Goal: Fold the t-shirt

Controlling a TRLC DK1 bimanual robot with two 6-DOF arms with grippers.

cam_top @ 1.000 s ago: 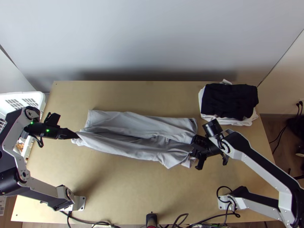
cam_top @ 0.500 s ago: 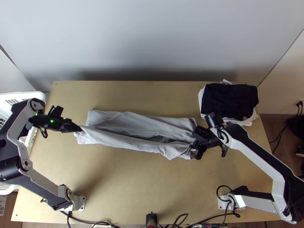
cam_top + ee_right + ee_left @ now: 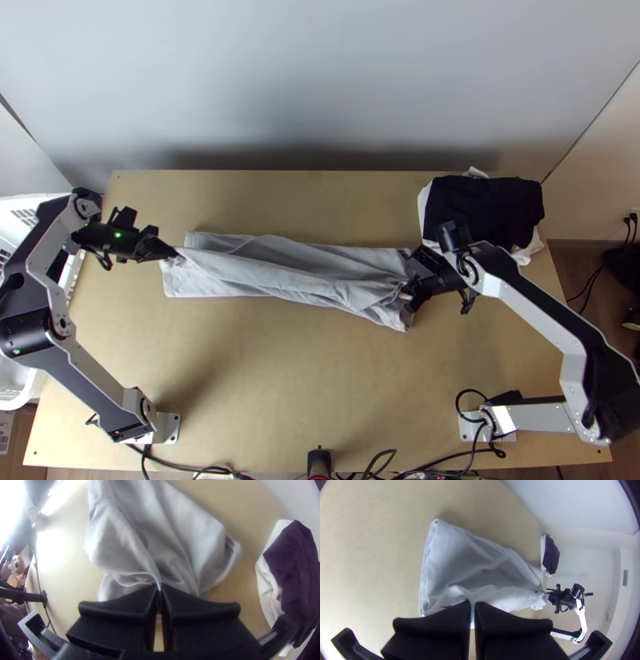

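The light grey t-shirt (image 3: 280, 268) lies as a long, partly folded strip across the middle of the table, its near layer lifted at both ends. In the top view my left gripper (image 3: 174, 254) pinches its left end, and my right gripper (image 3: 410, 290) holds its right end. Seen from the left wrist, the left gripper (image 3: 472, 605) is shut on a ridge of the shirt (image 3: 470, 556). From the right wrist, the right gripper (image 3: 159, 588) is shut on a thin edge of the shirt (image 3: 126, 533), which bunches in front of the fingers.
A pile of black and white folded cloth (image 3: 484, 212) lies at the table's back right. The white basket (image 3: 16, 384) stands beyond the table's left edge. Cables (image 3: 384, 464) run along the near edge, around a black device (image 3: 318, 462).
Both grippers have moved toward the back of the table, the left one also to the right, with the shirt's near layer drawn along. The near edge of the shirt lies farther back.
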